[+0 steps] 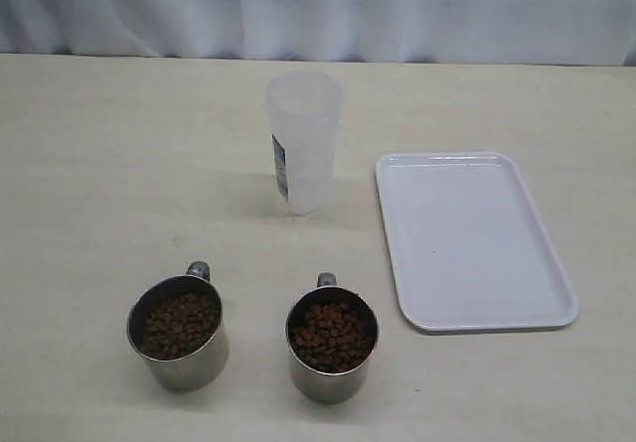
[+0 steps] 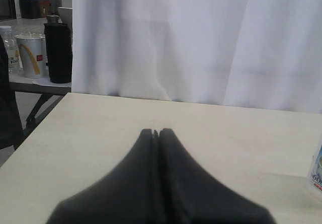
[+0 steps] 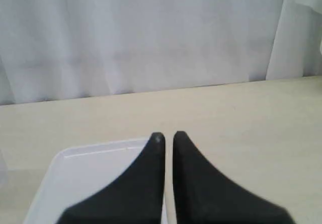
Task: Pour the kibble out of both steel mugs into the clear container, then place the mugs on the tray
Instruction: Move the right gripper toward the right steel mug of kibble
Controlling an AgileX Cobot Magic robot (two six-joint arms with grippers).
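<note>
Now, two short shiny steel mugs stand side by side at the front of the pale bench (image 1: 99, 164): the left mug (image 1: 179, 358) and the right mug (image 1: 332, 377). Both are nearly full of small round brown kibble (image 1: 180, 325). Each mug has a little loop handle (image 1: 199, 270) that points to the back, toward the tall cloudy clear plastic container (image 1: 302, 144). The container stands upright and looks empty. The flat white plastic tray (image 1: 472, 238) lies to the right of it, with nothing on it.

The left hand (image 2: 155, 132) is squeezed shut and holds nothing. The right hand (image 3: 168, 136) is shut too, with only a thin crack between its two sides. It holds nothing and hangs over one end of the tray.

I think the mugs are hard and smooth, so they may slip. With kibble inside they are likely a bit heavy. A good place to grab looks like the rim and wall next to the handle. The kibble is loose and will roll, so each mug should stay level until it is over the container. The container looks light and tall, so a bump could knock it over.
</note>
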